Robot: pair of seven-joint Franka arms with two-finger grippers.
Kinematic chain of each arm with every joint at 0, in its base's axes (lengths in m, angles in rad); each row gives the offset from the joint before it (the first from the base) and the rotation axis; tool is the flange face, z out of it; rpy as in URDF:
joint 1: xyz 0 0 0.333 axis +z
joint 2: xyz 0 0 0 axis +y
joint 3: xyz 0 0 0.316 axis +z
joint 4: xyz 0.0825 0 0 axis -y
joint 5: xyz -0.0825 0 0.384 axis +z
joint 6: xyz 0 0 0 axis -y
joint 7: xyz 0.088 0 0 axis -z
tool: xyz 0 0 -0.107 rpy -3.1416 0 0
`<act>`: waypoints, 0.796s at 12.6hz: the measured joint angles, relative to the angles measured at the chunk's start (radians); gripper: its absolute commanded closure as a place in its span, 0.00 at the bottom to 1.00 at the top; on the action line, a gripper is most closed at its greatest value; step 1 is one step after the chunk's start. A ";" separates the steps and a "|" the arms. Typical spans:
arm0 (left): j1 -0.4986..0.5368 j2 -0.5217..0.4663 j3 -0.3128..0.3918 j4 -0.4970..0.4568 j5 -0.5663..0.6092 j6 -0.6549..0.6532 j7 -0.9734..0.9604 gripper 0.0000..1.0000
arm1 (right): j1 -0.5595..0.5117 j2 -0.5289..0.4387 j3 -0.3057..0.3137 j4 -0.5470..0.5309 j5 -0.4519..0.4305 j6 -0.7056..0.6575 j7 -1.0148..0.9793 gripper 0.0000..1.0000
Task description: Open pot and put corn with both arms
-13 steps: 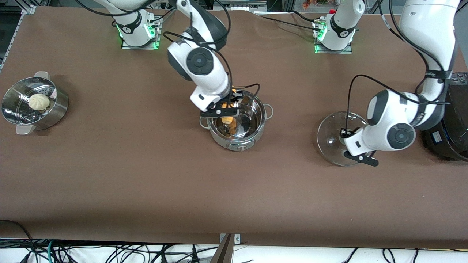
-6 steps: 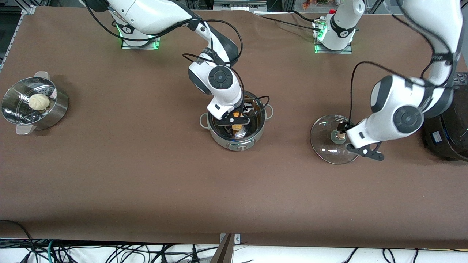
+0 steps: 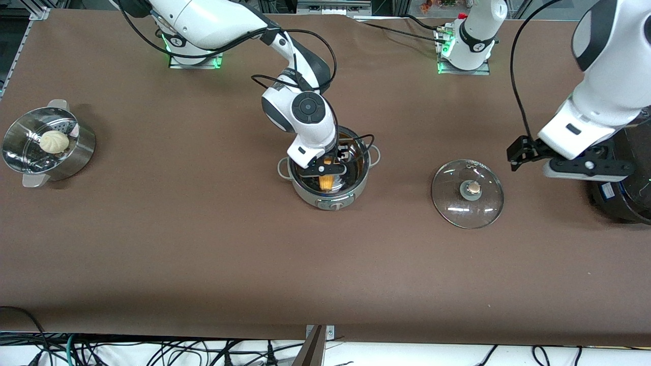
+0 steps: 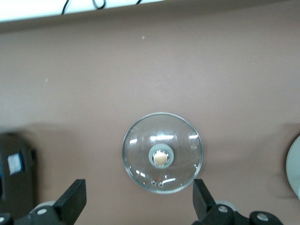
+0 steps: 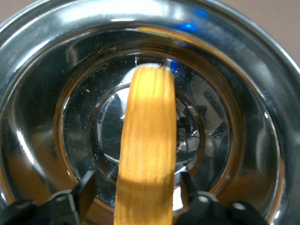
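Meanwhile, the pot [image 3: 329, 175] stood open mid-bench, nearer the robots' edge. The right gripper [image 3: 328, 168] reached into it, fingers [image 5: 86, 187] spread either side of the corn [image 5: 146, 150]. The glass lid [image 3: 467, 193] lay flat toward the left arm's end, the left gripper [image 3: 529, 151] raised beside it, fingers [image 4: 72, 201] wide apart.

The right arm bends down steeply at the middle, and its right pincer [image 3: 329, 168] has both fingers spread apart. The left arm is lifted high; its left pincer [image 4: 137, 201] is spread wide.
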 measured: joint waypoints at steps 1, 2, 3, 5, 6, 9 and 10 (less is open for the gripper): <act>0.009 -0.003 0.000 0.009 -0.021 -0.032 -0.018 0.00 | 0.001 0.000 0.000 0.000 -0.002 0.000 0.000 0.00; 0.026 -0.006 0.001 0.013 -0.062 -0.054 -0.024 0.00 | 0.001 0.000 0.000 0.001 -0.003 0.000 0.000 0.00; 0.043 -0.009 0.001 0.016 -0.094 -0.074 -0.024 0.00 | 0.002 0.000 0.000 0.005 -0.008 0.000 0.000 0.00; 0.053 -0.015 -0.002 0.019 -0.113 -0.095 -0.024 0.00 | -0.003 -0.016 -0.008 0.031 -0.021 -0.021 0.000 0.00; 0.053 -0.021 -0.008 0.020 -0.113 -0.099 -0.026 0.00 | -0.013 -0.050 -0.032 0.050 -0.022 -0.069 0.000 0.00; 0.045 -0.041 -0.006 0.021 -0.114 -0.104 -0.029 0.00 | -0.168 -0.236 -0.094 0.078 -0.021 -0.262 -0.023 0.00; 0.014 -0.050 0.020 0.021 -0.114 -0.105 -0.029 0.00 | -0.233 -0.293 -0.110 0.078 -0.019 -0.308 -0.032 0.00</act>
